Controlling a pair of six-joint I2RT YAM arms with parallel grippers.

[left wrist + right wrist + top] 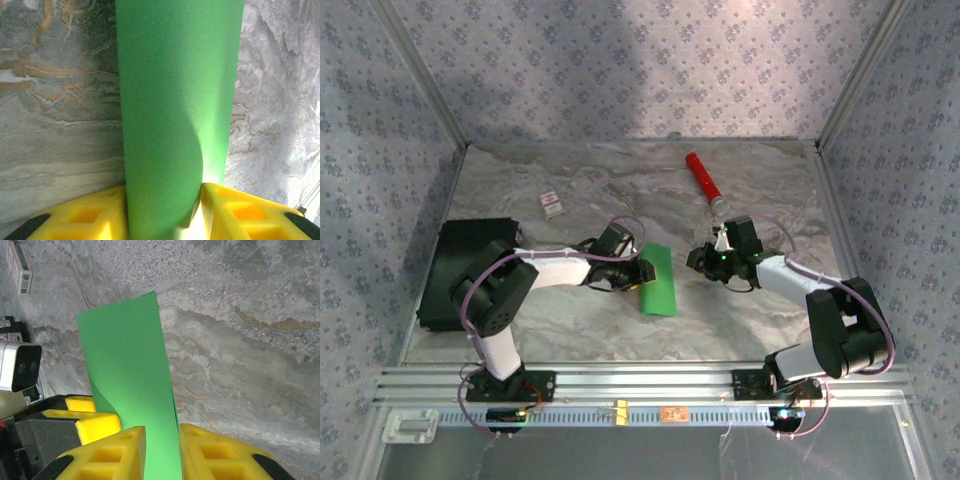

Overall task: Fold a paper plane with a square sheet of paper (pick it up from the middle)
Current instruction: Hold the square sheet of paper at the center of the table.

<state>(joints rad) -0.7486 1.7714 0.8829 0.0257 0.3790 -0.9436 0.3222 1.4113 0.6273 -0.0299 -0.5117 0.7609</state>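
While the left tool [638,275] grips the paper [658,283], long axis twelve-to-six, the right tool [705,260] sits at three o'clock, partly open.

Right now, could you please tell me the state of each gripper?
Left gripper: closed on the green paper.
Right gripper: partly open beside the paper; not gripping it.

Left arm [505,288], right arm [842,322]: black joints, white links, purple cables. Tool fingers [60,218]: yellow lattice, yellow tips.
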